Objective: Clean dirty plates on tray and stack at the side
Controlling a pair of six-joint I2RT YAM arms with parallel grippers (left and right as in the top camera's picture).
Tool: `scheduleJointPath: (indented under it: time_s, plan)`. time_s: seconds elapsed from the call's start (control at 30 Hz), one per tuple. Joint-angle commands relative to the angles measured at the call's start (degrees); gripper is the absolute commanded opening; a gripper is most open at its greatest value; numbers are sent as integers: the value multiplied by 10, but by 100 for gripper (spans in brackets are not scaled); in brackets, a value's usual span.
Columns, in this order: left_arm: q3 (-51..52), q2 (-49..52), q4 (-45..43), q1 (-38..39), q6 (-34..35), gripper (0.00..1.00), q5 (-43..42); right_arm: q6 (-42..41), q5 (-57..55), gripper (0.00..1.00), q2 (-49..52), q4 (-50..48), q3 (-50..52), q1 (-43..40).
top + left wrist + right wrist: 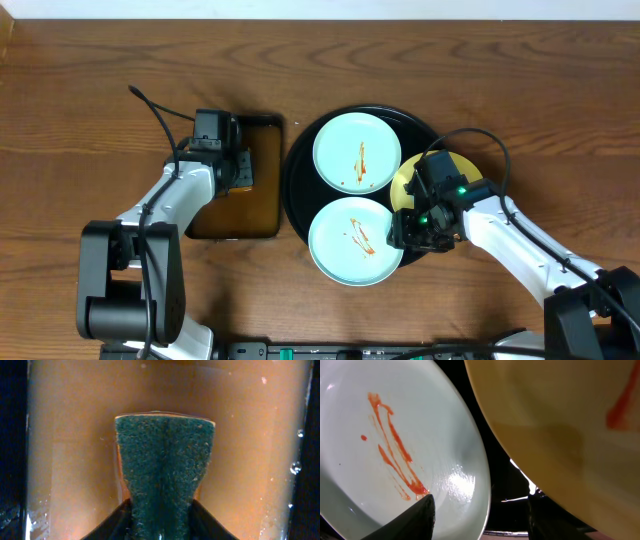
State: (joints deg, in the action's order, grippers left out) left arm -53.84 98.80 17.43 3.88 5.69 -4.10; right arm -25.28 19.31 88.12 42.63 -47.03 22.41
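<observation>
Three plates lie on the round black tray (300, 165). A mint-green plate (357, 152) with a sauce smear is at the back. A second smeared mint-green plate (350, 245) is at the front; it also shows in the right wrist view (395, 435). A pale yellow plate (405, 180) at the right is partly under my right arm; its red smear shows in the right wrist view (555, 425). My right gripper (412, 228) is open, low between the front green and yellow plates (480, 510). My left gripper (240, 165) is closing on a dark green sponge (162, 470).
A rectangular brown tray (255, 215) with a black rim lies left of the round tray; its wet brown floor (70, 450) lies under the sponge. Bare wood-grain tabletop (500, 100) surrounds both trays.
</observation>
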Motion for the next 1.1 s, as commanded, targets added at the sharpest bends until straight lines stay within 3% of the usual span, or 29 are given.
scheduleJointPath:
  time_s: [0.0,0.23,0.3,0.4,0.6,0.73,0.83,0.9,1.07]
  plan:
    - [-11,5,-2,1,-1,29,9,-4,-4,57,1,0,0,5]
    - [-9,25,-3,1,-1,29,9,-4,-4,58,1,0,0,5]
    - [-9,28,-7,1,-1,23,9,-4,-4,56,1,0,0,5]
    - [-9,27,-14,1,-1,8,9,-4,-1,54,1,-5,0,5]
    - [-13,4,-17,1,-1,7,9,17,-29,59,-15,-21,-26,2]
    - [-13,-46,-11,1,6,7,9,72,-104,59,-38,-26,-99,-12]
    - [-13,-85,-6,1,12,7,9,95,-199,67,-38,-96,-135,-25]
    - [-13,-101,-6,1,25,7,8,108,-217,66,-38,-150,-135,-28]
    - [-13,-143,1,1,33,8,-17,134,-215,55,-21,-253,-135,-30]
